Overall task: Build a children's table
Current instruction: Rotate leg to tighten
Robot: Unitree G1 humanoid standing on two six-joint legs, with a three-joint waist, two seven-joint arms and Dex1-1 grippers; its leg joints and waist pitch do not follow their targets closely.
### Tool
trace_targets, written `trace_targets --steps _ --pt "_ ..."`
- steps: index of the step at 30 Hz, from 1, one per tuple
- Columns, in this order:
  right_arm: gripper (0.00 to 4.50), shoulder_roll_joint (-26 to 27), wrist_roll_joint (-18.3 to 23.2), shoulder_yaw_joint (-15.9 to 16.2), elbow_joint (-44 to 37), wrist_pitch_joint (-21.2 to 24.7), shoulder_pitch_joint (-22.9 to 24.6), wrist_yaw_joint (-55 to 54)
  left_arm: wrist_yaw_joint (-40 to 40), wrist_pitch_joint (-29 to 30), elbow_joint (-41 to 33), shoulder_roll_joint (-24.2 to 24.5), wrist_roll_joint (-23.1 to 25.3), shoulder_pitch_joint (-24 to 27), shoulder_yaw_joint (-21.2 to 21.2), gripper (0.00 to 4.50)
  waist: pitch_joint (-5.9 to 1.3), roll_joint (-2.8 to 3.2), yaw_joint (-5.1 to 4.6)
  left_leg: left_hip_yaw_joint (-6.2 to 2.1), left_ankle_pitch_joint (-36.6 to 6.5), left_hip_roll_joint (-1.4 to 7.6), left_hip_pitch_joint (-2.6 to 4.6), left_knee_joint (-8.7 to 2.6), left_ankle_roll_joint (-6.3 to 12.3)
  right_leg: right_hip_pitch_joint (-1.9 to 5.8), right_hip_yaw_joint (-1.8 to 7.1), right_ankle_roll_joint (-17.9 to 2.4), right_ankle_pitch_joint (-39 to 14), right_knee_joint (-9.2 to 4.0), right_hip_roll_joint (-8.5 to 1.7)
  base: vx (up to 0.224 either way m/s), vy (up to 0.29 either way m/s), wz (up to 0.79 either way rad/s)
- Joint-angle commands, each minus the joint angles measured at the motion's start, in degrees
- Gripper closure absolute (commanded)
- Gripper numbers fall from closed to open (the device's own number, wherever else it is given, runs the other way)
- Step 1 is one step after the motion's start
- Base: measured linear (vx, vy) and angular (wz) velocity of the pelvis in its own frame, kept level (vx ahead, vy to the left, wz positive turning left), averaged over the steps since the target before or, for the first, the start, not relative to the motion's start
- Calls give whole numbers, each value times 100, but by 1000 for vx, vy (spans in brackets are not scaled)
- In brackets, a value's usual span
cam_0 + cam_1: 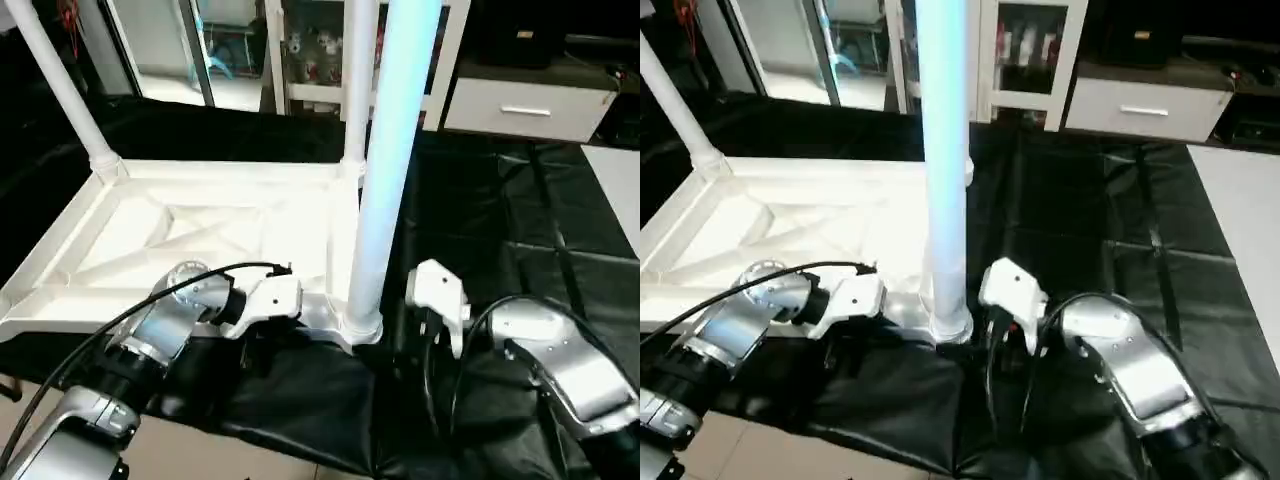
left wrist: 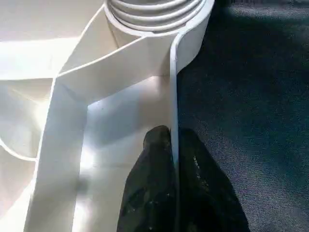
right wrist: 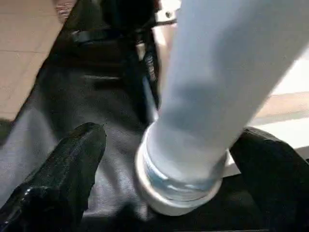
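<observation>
With our left gripper (image 2: 171,159) pinching the tabletop's rim (image 2: 175,87) and our right gripper (image 3: 164,159) spread wide around the near leg (image 1: 385,160), we judged that leg might tip if poorly seated.

Silver forearms (image 1: 160,330), white wrist housings (image 1: 440,290), looping black cables (image 1: 120,315), glossy black end effector fingers (image 3: 63,179)

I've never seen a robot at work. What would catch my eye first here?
First, the white plastic tabletop, lying upside down on the black-draped work table, its ribbed underside showing. Long white tube legs rise from its corner sockets; the near leg towers in front of the camera. The left gripper pinches the tabletop's near rim just left of that leg, while the right gripper has its fingers spread open on either side of the leg's base.
</observation>
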Motion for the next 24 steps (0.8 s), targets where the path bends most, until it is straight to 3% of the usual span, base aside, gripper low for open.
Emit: trace_targets --steps 1,3,8,19,24 --pt "22 -33 44 61 131 -51 -147 197 6 -82 -121 -251 -220 18 -109 450 -324 -151 -48 -32 -423 234 -63 -419 585 318 232 -1416 -874 -325 -312 0 0 0" --pt "35 -49 15 87 244 -103 -203 253 14 -78 -108 -247 -212 1 -107 450 -328 -190 -51 -28 -389 231 -66 -414 603 319 230 -1400 -893 -325 -312 0 0 0" --pt "70 26 -2 61 450 -169 -347 329 28 -67 -85 -246 -194 -28 -103 450 -330 -179 -36 -21 -304 232 -56 -404 647 303 228 -1415 -842 -316 -312 0 0 0" --pt "175 63 32 108 618 -271 -401 525 8 -86 -82 -182 -157 10 -138 450 -331 -209 -40 -25 -268 228 -76 -403 683 313 216 -1376 -888 -309 -317 0 0 0" --pt "203 56 43 125 654 -311 -400 592 1 -81 -85 -172 -160 23 -145 450 -334 -222 -39 -23 -259 227 -78 -399 702 315 215 -1365 -909 -309 -319 0 0 0"
